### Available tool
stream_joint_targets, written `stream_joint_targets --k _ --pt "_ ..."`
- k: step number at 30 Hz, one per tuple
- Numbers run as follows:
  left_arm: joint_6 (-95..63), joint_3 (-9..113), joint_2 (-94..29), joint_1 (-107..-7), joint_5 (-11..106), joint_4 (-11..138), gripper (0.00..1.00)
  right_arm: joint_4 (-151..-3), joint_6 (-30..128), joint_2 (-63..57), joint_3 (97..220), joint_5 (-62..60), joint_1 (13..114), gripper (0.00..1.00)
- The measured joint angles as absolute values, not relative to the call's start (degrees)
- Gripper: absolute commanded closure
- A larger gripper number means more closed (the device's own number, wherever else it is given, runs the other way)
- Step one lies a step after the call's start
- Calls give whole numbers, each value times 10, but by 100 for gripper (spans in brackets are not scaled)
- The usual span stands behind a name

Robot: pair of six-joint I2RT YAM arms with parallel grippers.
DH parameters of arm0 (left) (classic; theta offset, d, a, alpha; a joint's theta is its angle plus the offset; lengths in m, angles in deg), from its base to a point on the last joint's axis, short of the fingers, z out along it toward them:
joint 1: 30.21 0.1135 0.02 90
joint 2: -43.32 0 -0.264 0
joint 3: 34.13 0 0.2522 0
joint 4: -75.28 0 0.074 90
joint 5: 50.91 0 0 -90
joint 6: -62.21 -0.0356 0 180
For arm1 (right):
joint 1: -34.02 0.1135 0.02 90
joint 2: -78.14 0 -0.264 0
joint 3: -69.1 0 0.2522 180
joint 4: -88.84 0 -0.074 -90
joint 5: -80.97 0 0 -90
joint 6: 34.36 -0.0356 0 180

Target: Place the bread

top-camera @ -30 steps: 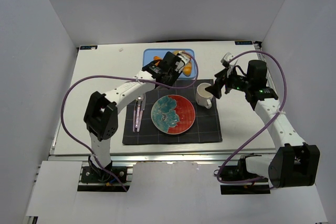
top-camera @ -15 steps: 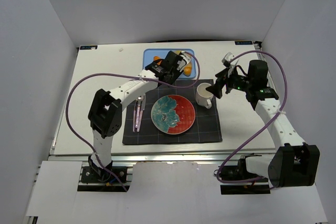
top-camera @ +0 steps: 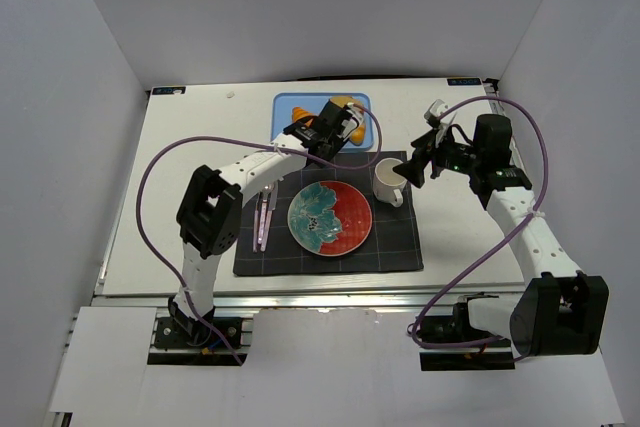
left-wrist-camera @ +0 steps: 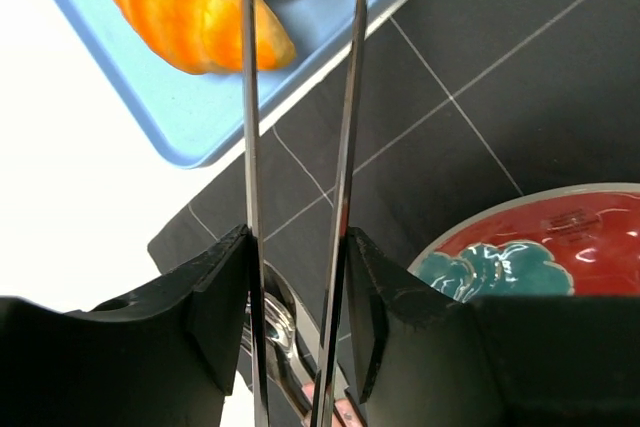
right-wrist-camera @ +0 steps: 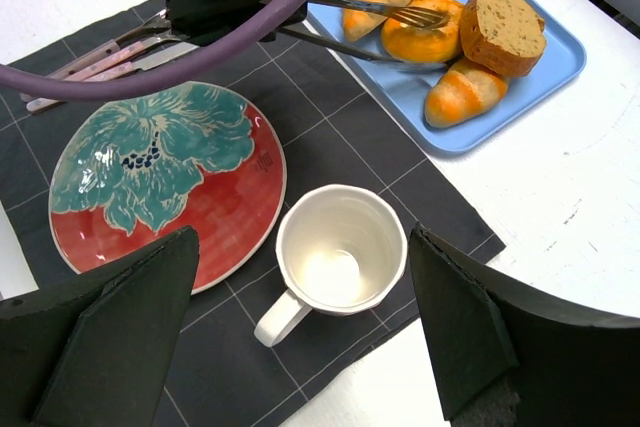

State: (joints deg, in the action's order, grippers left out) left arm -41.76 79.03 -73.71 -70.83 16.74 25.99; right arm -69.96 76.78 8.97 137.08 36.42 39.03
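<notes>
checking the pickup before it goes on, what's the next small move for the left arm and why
Probably close the tongs held in the left gripper onto the bread: their tips sit right at it, it lies on the blue tray, and the plate holds nothing.

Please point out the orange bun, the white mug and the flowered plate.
round golden-orange bun (right-wrist-camera: 420,45): right wrist view, its near side.
white ceramic mug (right-wrist-camera: 320,227): right wrist view, inner wall.
red-and-teal round plate (right-wrist-camera: 220,207): right wrist view, red area.
</notes>
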Motion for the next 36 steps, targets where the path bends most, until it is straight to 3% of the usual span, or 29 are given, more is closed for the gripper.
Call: stream_joint_targets --k 4,8,15,27,36 --pt "-420 791 -737 -708 158 262 58 -700 768 88 1371 366 389 11" --pt "-422 791 -737 -708 155 262 75 -700 768 87 1371 368 389 11" --pt "-415 803 -737 -708 155 252 89 -700 767 87 1371 375 387 11" --pt "-307 848 -691 -664 179 226 95 -700 764 87 1371 380 385 11" --pt "-261 750 -605 -643 259 256 95 -699 761 87 1371 387 385 11"
